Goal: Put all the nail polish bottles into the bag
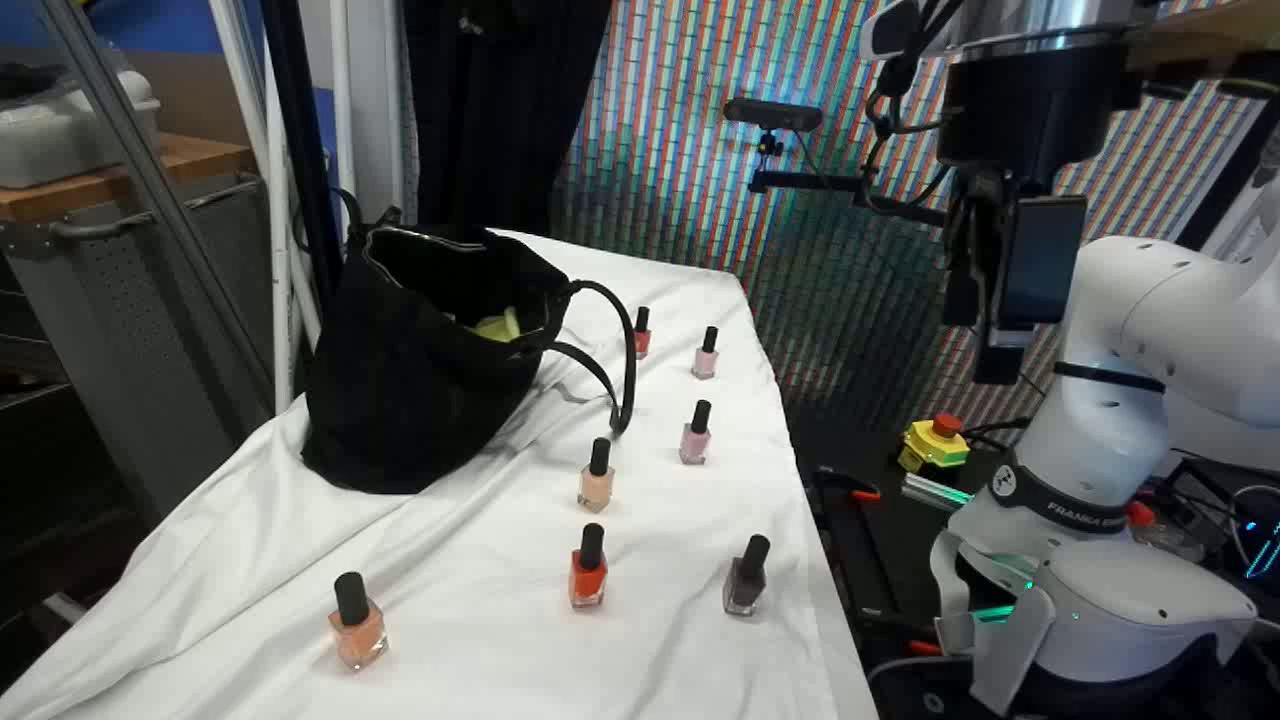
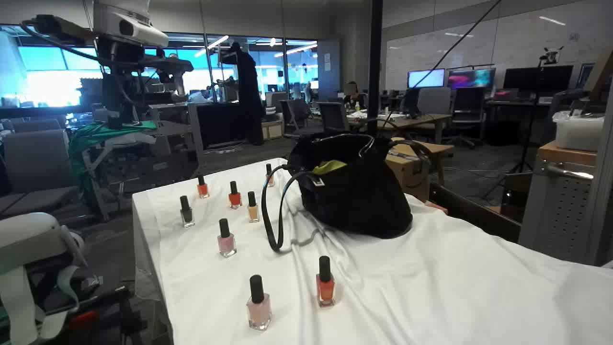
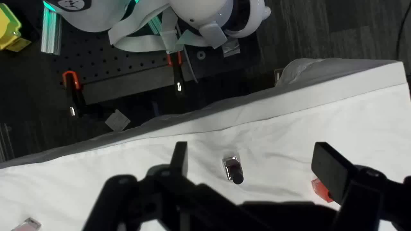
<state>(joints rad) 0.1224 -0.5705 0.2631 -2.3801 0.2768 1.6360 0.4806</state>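
In the wrist view we saw the dark polish bottle (image 3: 232,169) between parted jaws, white cloth (image 3: 273,175) around it, an edge (image 3: 321,105) near.

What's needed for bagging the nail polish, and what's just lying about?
For the job:
small black-capped glass nail polish bottles
large black fabric handbag

Not part of it:
red-buttoned yellow box
brown cardboard box
white plastic tub

A table (image 1: 500,660) is covered by a creased white cloth (image 2: 455,287). On it a large black soft fabric handbag (image 1: 400,410) is set. Near it, eight small clear-glass nail polish bottles (image 2: 259,311) with tall black caps are stood upright and apart, coloured dark grey, pale pink, peach, orange and red.
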